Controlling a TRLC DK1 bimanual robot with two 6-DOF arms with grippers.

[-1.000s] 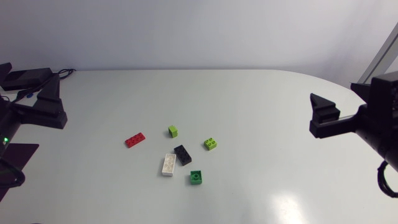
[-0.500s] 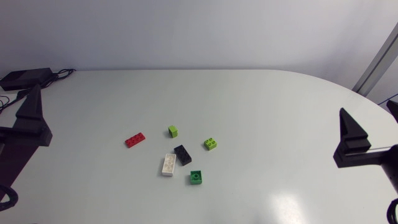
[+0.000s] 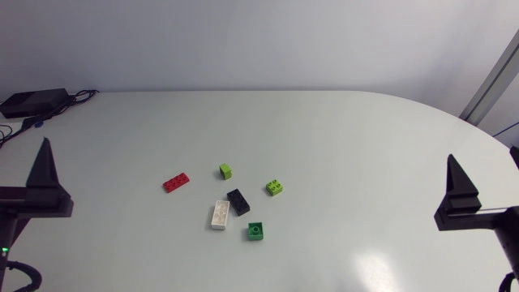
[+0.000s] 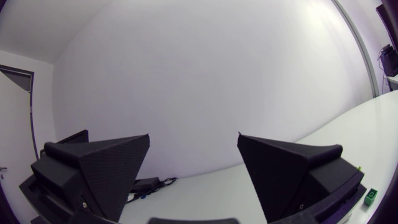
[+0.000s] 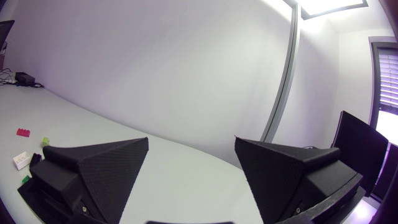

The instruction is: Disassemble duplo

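The red brick [image 3: 176,182], lime brick [image 3: 225,171], second lime brick [image 3: 275,187], black brick [image 3: 238,201], white brick [image 3: 220,214] and green brick [image 3: 255,231] lie mid-frame on the surface [image 3: 340,146], while the left pincer [image 4: 194,137] and right pincer [image 5: 191,140] gape wide, holding nothing

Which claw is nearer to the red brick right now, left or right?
Left. The left claw is at the left edge of the table, about level with the red brick; the right claw is at the opposite edge, much farther away.
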